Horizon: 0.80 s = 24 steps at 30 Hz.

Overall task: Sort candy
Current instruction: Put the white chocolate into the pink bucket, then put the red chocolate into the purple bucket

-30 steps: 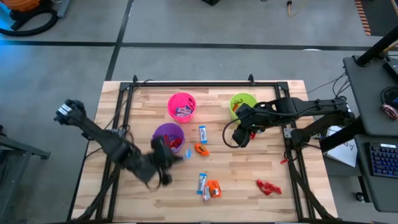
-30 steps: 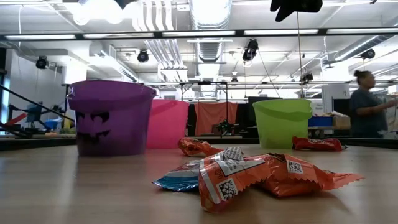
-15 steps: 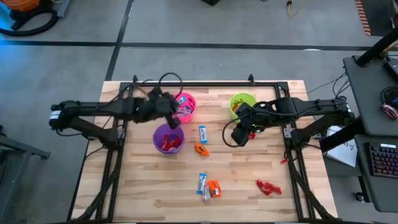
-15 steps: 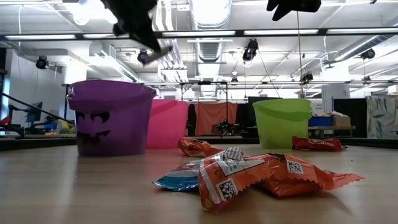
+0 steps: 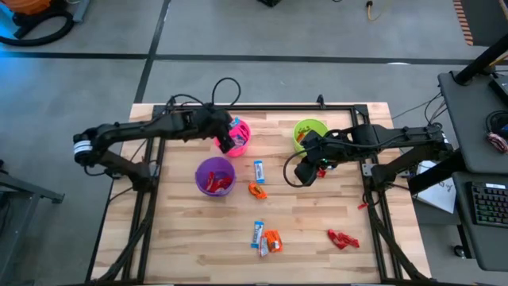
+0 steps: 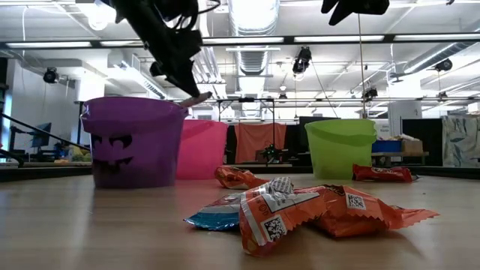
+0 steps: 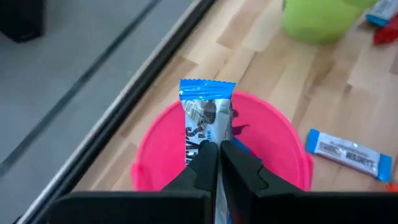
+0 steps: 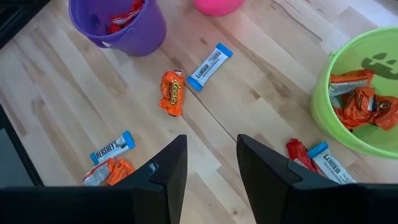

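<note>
Blue-and-white, the slim bar (image 7: 207, 127) clamped between the left gripper (image 5: 228, 137)'s fingers (image 7: 202, 163) sticks out past the fingertips, lengthwise along them, its crimped blue end (image 7: 207, 88) farthest from the gripper. It hangs over the pink cup (image 7: 158, 149) near the table's far edge, left of the middle; more blue-wrapped candy (image 5: 232, 142) lies in that cup.

On the bare wooden table (image 5: 317, 238) the other sweets are scattered. One blue-and-white bar (image 5: 259, 171) lies near the middle of the table, its long axis running from the far edge toward the near edge, with an orange-wrapped sweet (image 5: 256, 191) just on its near side. Toward the near edge, another blue-and-white bar (image 5: 257, 234) lies touching an orange sweet (image 5: 273, 241), and a small cluster of red-wrapped sweets (image 5: 342, 238) sits well apart from these, toward the near right corner. In the right wrist view a red sweet (image 8: 298, 153) and a blue bar (image 8: 328, 163) lie touching, just beside the green cup (image 8: 323, 118).

The purple cup (image 5: 214, 176), toward the near edge from the pink one, holds red-wrapped sweets (image 8: 123, 17). The green cup, near the far edge right of the middle, holds orange-wrapped sweets (image 8: 359, 99).

The right gripper (image 5: 306, 173) hangs above the table near the green cup, its fingers (image 8: 169, 168) spread apart and holding nothing.
</note>
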Each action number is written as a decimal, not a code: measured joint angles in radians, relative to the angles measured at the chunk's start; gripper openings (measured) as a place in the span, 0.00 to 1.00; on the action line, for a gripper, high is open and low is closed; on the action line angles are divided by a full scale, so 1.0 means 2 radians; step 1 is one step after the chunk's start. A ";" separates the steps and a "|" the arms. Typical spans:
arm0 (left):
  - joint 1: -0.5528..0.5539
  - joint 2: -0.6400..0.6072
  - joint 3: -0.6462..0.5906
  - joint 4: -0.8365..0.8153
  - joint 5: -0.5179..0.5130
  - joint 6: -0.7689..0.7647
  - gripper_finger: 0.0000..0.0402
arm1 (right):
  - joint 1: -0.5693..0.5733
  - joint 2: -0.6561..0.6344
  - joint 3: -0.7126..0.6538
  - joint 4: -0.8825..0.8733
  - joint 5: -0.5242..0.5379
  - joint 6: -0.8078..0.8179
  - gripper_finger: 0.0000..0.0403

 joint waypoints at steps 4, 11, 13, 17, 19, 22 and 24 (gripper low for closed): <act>0.002 0.009 0.000 -0.001 0.021 0.002 0.04 | 0.000 0.000 0.000 0.000 0.000 0.004 0.32; 0.002 0.004 -0.001 0.000 0.023 0.002 0.15 | 0.000 0.000 0.000 0.000 -0.002 0.047 0.35; 0.002 0.000 -0.001 0.000 0.022 0.002 0.17 | 0.000 0.000 0.000 0.000 -0.005 0.057 0.37; 0.000 -0.015 0.000 -0.002 0.024 -0.003 0.20 | 0.000 0.000 0.000 -0.011 -0.005 0.097 0.40; -0.004 -0.030 0.005 0.004 0.037 -0.005 0.20 | 0.000 0.000 0.000 -0.027 -0.006 0.118 0.41; -0.016 -0.064 0.006 0.033 0.076 -0.008 0.20 | 0.000 0.000 -0.006 -0.058 -0.006 0.144 0.43; -0.028 -0.088 0.005 0.059 0.097 -0.016 0.20 | 0.000 0.000 -0.015 -0.074 -0.005 0.160 0.45</act>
